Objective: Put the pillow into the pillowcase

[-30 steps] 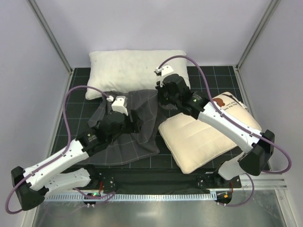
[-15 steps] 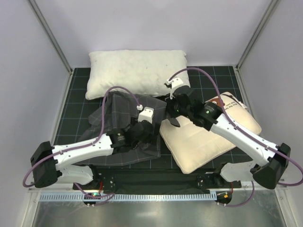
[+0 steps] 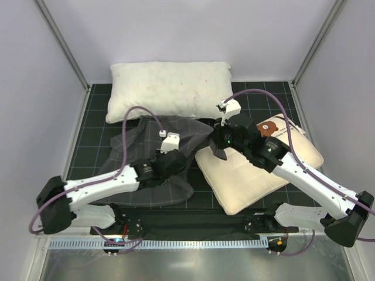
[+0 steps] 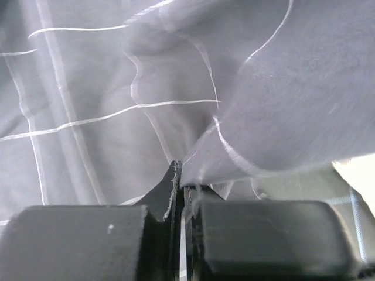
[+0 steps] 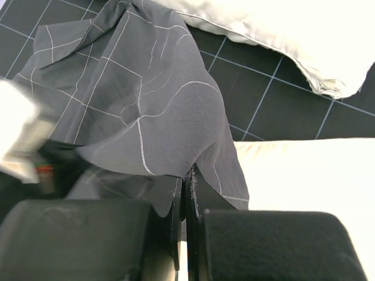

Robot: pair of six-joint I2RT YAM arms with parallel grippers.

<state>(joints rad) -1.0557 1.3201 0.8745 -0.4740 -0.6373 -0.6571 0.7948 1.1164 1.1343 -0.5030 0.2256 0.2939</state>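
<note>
The dark grey grid-lined pillowcase (image 3: 149, 167) lies crumpled left of centre, one edge lifted toward the cream pillow (image 3: 252, 175), whose bear print (image 3: 270, 126) faces the far right. My left gripper (image 3: 184, 161) is shut on a fold of the pillowcase (image 4: 117, 88); the left wrist view shows cloth pinched at the gripper (image 4: 179, 175). My right gripper (image 3: 214, 149) is shut on the case's edge beside the pillow's left corner. In the right wrist view the gripper (image 5: 187, 178) pinches the pillowcase (image 5: 135, 99) with the pillow (image 5: 310, 175) just to the right.
A larger plain white pillow (image 3: 170, 88) lies along the back of the black gridded mat (image 3: 94, 140), touching the pillowcase's far edge. Metal frame posts (image 3: 64, 47) stand at both back corners, and the cell walls close in on both sides.
My left gripper was open and has shut on the pillowcase. My right arm has drawn its held edge rightward toward the cream pillow, lifting the cloth.
</note>
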